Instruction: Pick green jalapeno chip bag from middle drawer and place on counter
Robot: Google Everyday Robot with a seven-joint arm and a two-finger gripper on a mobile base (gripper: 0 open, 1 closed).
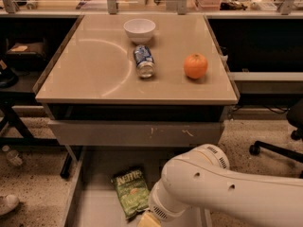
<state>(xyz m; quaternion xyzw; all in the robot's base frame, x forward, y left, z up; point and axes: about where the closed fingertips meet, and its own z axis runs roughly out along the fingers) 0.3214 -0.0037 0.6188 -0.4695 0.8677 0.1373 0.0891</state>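
Observation:
The green jalapeno chip bag (pixel 131 192) lies flat on the grey floor of the open middle drawer (pixel 94 207), below the counter's front. My white arm (pixel 222 193) reaches in from the lower right over the drawer. Only a tan piece of the gripper (pixel 148 220) shows at the bottom edge, just right of the bag's lower end and close to it. The rest of the gripper is cut off by the frame's edge. The beige counter (pixel 94 70) with its faint arc mark lies above.
On the counter stand a white bowl (pixel 139 30), a blue-and-white can (pixel 144 61) on its side and an orange (pixel 195 66). A grey scratched front panel (pixel 137 134) sits above the drawer. A chair base (pixel 274 148) stands on the right floor.

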